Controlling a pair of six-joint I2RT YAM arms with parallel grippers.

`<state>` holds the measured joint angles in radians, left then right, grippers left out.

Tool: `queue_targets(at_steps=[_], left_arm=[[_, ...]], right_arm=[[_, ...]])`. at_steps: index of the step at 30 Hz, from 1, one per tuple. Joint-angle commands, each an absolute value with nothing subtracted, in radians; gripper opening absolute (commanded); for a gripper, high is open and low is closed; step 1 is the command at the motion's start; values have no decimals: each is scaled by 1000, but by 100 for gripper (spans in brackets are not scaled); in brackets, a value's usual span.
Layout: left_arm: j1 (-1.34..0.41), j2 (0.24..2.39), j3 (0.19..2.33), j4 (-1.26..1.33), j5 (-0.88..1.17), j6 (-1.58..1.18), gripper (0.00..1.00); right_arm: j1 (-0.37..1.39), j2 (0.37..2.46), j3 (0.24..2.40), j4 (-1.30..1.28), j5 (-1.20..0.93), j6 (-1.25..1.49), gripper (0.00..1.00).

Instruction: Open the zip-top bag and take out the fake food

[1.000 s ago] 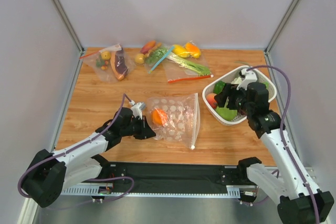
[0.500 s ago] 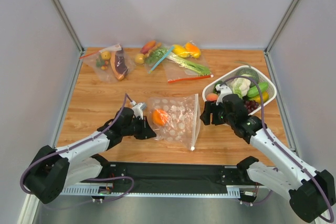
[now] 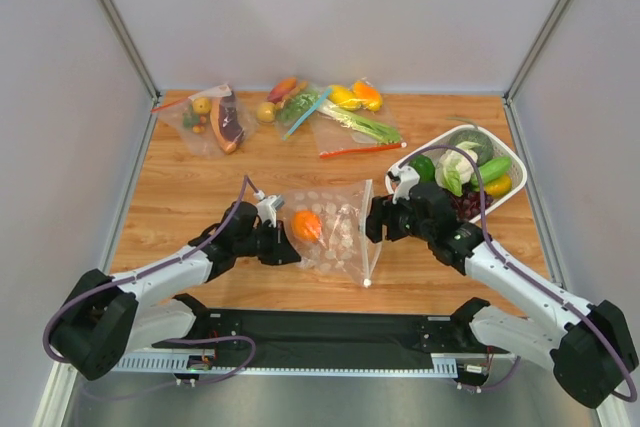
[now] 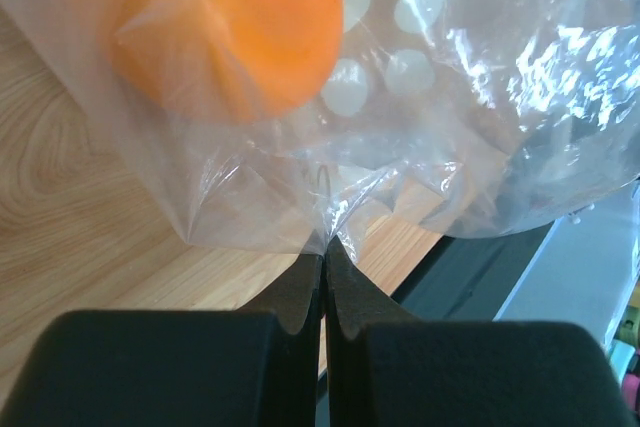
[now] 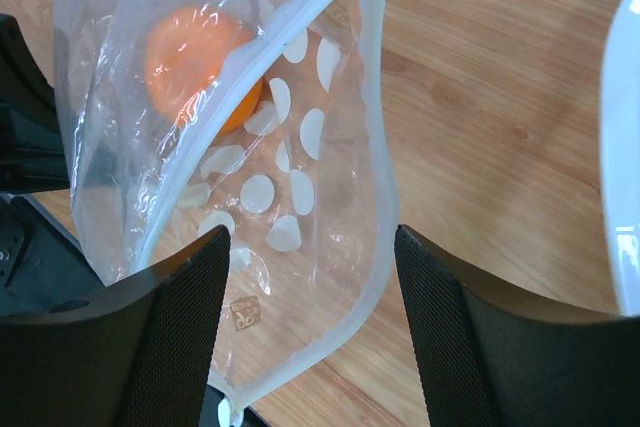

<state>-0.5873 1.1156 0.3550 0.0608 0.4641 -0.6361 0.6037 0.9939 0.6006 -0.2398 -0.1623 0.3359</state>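
Observation:
The zip-top bag [image 3: 340, 227] with pale dots lies mid-table, its whitish zip strip [image 5: 385, 147] on the right and its mouth gaping. The orange [image 3: 306, 225] sits inside, also seen in the left wrist view [image 4: 240, 27] and the right wrist view [image 5: 200, 62]. My left gripper [image 3: 287, 250] is shut on the bag's closed left edge [image 4: 324, 232]. My right gripper [image 3: 374, 222] is open at the mouth, its fingers straddling the lower zip lip [image 5: 312, 247]. The cauliflower [image 3: 455, 167] and the elongated green piece [image 3: 492, 169] lie in the white basket [image 3: 517, 165].
Along the far edge lie two bags with red zip strips [image 3: 213, 119] [image 3: 358, 127] and one with a blue strip [image 3: 303, 105]. The basket also holds other toy food. A black mat [image 3: 330, 327] runs along the near edge.
My right arm has swung left from over the basket down to the bag's mouth. My left gripper has kept its hold on the bag's left edge; the bag's right edge now stands a little higher.

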Motion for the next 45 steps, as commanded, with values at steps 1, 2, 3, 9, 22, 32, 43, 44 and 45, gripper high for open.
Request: queue_targets(at_steps=[1, 2, 3, 9, 22, 32, 43, 44, 45], left_arm=[[-584, 1126, 410, 71, 486, -592, 0], [-583, 1127, 411, 68, 488, -591, 0], [-584, 1132, 414, 64, 485, -589, 0], [-584, 1126, 411, 54, 465, -588, 0], [-584, 1111, 407, 69, 514, -557, 0], [-589, 1141, 402, 158, 623, -552, 0], [-604, 1039, 399, 54, 526, -543, 37], [-604, 994, 400, 25, 494, -543, 41], [-604, 971, 400, -32, 435, -543, 50]], right_arm=[[638, 996, 595, -158, -169, 353, 68], [650, 993, 597, -170, -161, 354, 68], [655, 991, 600, -181, -150, 354, 68], [680, 965, 655, -346, -28, 371, 67], [695, 945, 658, -309, -186, 419, 63], [727, 1078, 608, -83, -265, 440, 59], [744, 1184, 538, 45, -209, 460, 59], [742, 1180, 535, 43, -204, 459, 59], [744, 1169, 531, 41, -195, 459, 59]])
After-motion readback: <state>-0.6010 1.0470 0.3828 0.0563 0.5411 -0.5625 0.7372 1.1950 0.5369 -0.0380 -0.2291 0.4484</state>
